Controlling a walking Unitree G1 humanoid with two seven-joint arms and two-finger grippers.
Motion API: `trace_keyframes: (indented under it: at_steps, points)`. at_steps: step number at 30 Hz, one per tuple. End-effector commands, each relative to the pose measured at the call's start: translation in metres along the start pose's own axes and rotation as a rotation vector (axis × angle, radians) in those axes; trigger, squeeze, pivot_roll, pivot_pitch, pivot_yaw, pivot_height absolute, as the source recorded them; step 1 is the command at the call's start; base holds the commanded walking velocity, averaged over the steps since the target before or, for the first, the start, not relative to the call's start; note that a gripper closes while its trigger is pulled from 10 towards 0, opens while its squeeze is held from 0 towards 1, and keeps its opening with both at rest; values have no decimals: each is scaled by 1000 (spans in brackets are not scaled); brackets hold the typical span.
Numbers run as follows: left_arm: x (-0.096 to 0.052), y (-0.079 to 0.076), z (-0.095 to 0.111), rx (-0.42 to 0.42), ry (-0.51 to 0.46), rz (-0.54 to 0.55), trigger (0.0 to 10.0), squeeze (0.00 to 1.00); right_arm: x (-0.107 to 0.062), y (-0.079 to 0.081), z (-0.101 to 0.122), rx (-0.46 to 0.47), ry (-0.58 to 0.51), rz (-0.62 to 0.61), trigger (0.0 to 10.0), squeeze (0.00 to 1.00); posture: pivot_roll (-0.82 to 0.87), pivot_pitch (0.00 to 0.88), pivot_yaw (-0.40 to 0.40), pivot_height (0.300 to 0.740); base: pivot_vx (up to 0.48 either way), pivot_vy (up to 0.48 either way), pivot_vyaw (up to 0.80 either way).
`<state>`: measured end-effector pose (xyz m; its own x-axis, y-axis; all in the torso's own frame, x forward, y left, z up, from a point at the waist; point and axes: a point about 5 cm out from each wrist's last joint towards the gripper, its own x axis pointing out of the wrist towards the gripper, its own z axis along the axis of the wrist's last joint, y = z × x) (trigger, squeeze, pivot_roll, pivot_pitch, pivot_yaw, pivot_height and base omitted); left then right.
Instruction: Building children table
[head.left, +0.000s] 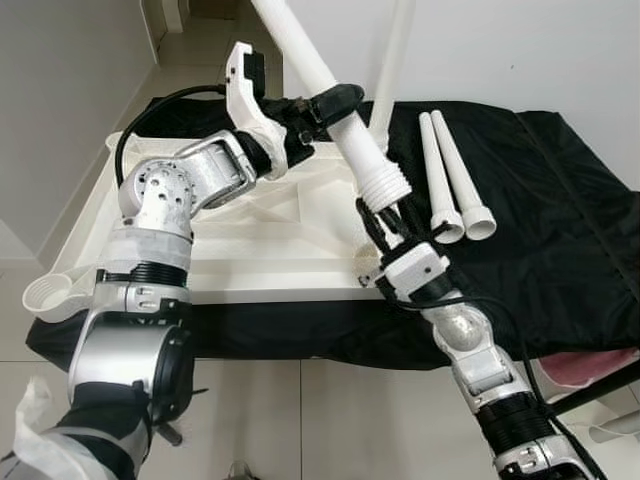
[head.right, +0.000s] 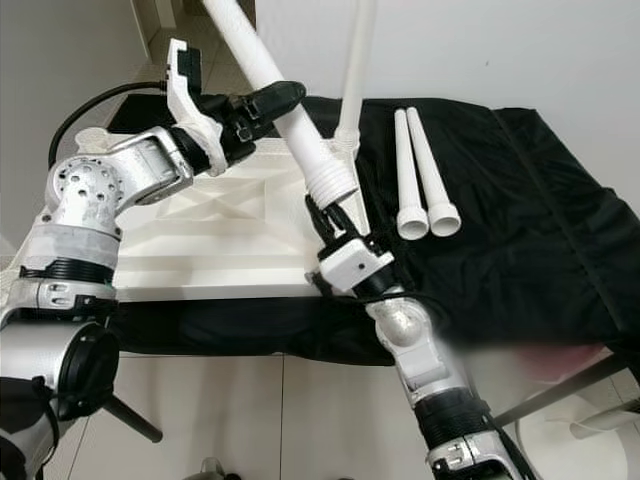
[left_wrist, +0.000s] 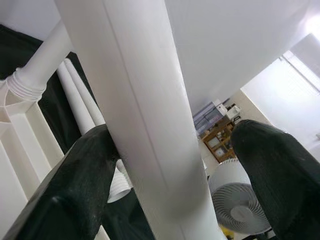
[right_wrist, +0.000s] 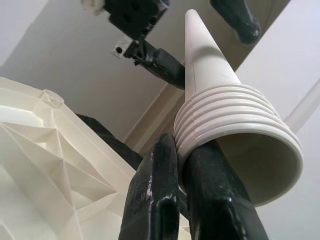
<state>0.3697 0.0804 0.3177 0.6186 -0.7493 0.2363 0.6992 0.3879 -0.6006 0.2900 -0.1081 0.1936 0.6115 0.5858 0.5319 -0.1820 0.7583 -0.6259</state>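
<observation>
My right jaws (head.left: 383, 208) pinched the threaded rim of a white leg (head.left: 330, 85), tilted above the upturned tabletop (head.left: 250, 235). My left jaws (head.left: 335, 103) straddled its shaft, spread wide. Two spare legs (head.left: 452, 180) lay on the black cloth (head.left: 540, 200). No writing was readable anywhere.

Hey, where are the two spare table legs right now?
The two spare legs lie side by side on the black cloth, on the robot's right, just beyond the right gripper and right of the upturned tabletop.
</observation>
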Motion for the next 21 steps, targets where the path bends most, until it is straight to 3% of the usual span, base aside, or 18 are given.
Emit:
trace_keyframes:
  at_steps: [1,8,13,14,18,19,21]
  points:
    - [3,-22,15,-11,-53,-319,10000,0,-6,7,2,-9,-14,48,10000,0,-14,19,-15,740,0,0,0]
    - [12,-16,31,12,-101,-201,10000,0,-15,8,-2,-11,6,48,10000,0,-9,30,-15,740,0,0,0]
    - [12,1,41,10,-107,-76,10000,0,-18,10,-2,-11,12,50,10000,0,-14,35,-8,740,0,0,0]
    - [11,7,42,11,-98,-30,3373,0,-19,12,-2,-17,10,60,10000,0,-17,37,-5,740,0,0,0]
    - [11,10,43,11,-92,-17,3373,0,-20,12,-3,-21,8,63,10000,0,-17,37,-5,740,0,0,0]
    - [11,11,43,10,-88,-14,0,0,-20,12,-3,-26,6,65,10000,0,-19,39,-5,740,0,0,0]
    - [11,12,42,9,-84,-15,0,0,-20,10,-3,-33,4,67,10000,0,-19,43,-8,740,0,0,0]
